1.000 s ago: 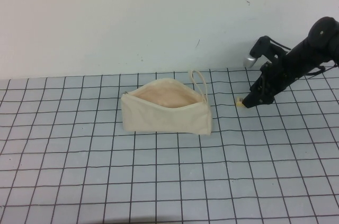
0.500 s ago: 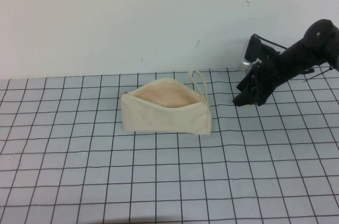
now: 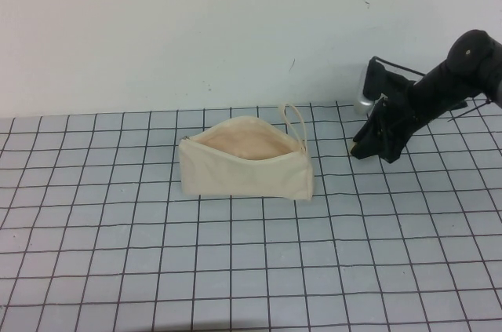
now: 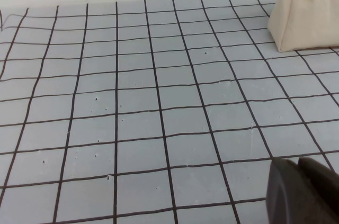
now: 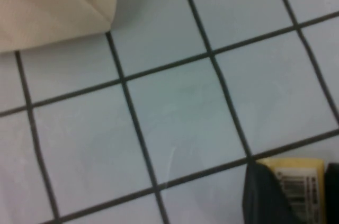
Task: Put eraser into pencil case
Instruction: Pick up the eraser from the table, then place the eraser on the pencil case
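Grey gridded matting covers the bench (image 3: 235, 269). Going left to right: the left pincer (image 4: 304, 192) shows only as a dark tip in its own wrist view, hovering low over bare grid on the left side of the bench, and I cannot tell whether it is open or closed; it looks parked. Near the middle of the bench, toward the back edge, sits the pencil case (image 3: 245, 163), its zip mouth gaping upward so the peach lining shows, its loop at the right-hand end. To the right of it, near the back right corner, the right pincer (image 3: 369, 147) hangs just above the mat, and its wrist view shows the eraser (image 5: 299, 184) clamped between its dark fingers (image 5: 262, 197), label facing the camera, with a corner of the pouch close by. I judge the pickup done and the carry in hand. The next move calls for lifting over the pouch's rim, travelling left until the eraser sits over the open mouth, then releasing it inside.
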